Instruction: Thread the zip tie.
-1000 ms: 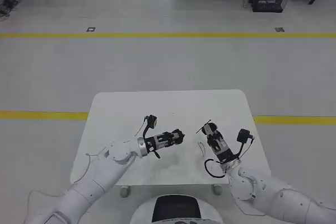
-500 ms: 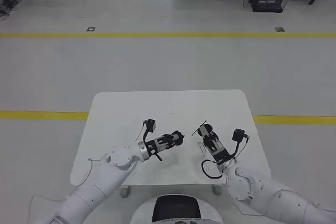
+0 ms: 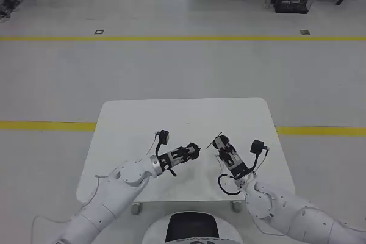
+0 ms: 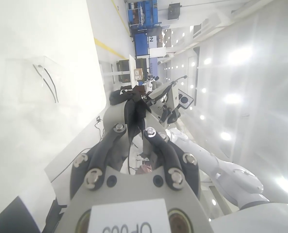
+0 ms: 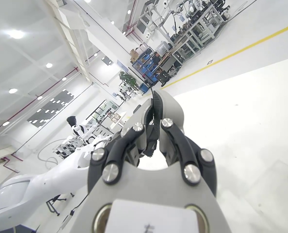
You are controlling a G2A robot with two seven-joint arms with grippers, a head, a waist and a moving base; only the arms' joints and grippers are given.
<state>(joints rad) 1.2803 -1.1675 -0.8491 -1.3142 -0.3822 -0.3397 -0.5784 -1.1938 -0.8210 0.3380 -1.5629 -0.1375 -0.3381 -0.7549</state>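
We see two hands over one bench (image 3: pixel 171 116), tips facing each other, near but apart. The right hand (image 3: pixel 217 143) is clamped on one black zip tie (image 5: pixel 155 107), whose tip pokes out past the fingertips. The left hand (image 3: pixel 194 150) is pinched closed; we cannot tell what it holds.

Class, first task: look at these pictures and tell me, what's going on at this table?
A two-armed robot is holding both arms above a white table. The right gripper is shut on a thin black zip tie, with the tip poking out past its fingers. The left gripper is shut and faces it across a small gap. I cannot tell what it holds, if anything.
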